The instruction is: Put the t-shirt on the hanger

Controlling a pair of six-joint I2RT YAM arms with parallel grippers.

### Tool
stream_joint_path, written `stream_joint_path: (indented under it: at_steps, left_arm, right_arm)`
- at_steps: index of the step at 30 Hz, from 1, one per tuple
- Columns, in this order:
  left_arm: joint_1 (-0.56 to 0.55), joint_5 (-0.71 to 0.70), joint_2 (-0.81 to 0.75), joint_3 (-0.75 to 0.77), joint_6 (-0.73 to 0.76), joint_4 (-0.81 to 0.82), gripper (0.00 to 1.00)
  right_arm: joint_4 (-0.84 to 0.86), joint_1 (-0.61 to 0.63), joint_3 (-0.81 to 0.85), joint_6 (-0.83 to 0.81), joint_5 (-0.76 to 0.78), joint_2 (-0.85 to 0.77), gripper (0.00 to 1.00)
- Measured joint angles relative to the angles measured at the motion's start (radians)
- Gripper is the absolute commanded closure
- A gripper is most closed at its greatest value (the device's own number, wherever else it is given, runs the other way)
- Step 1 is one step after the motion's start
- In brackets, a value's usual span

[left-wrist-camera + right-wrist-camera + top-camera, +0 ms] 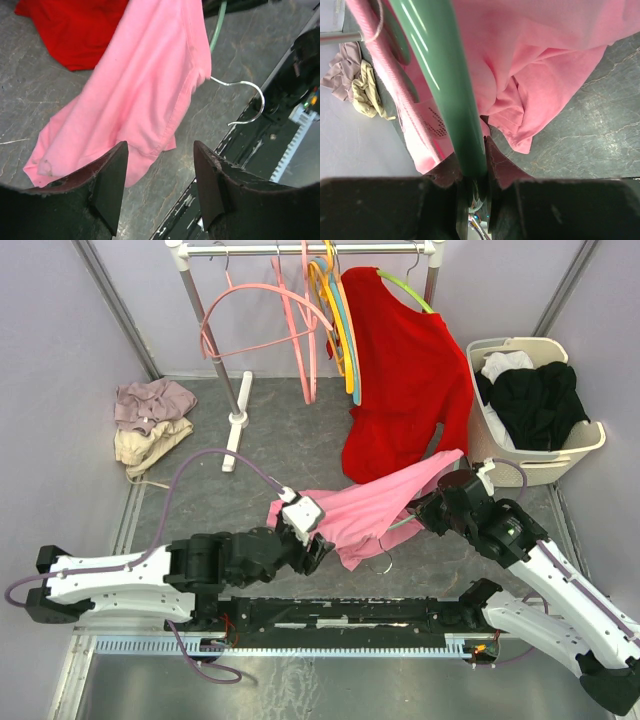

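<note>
Two grippers, left to right: my left gripper (160, 150) stands parted and empty, just short of the t-shirt (375, 505), which drapes over the hanger (445, 75) mid-table. My right gripper (471, 172) is clenched on the hanger bar. Cloth looks soft, light, slippery: I would pinch its hem.

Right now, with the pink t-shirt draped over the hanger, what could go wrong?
The left gripper is open and holds no cloth, so the t-shirt, only draped over the hanger, might slide off. Only the right gripper grips the hanger; if it tilts, the shirt may fall.
</note>
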Motion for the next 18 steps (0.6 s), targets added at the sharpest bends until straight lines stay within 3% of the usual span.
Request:
stream_joint_path:
  at_steps: [9,18]
  left_arm:
    - [-0.187,-0.209,0.153,-0.096,0.053,0.081,0.37]
    - [-0.303,-0.463,0.193,-0.161,0.225,0.280,0.34]
  right_arm:
    - [-0.014,-0.008,0.011,-0.002,-0.060,0.018,0.99]
    - [-0.020,-0.010,0.045,-0.008,-0.108,0.041,0.99]
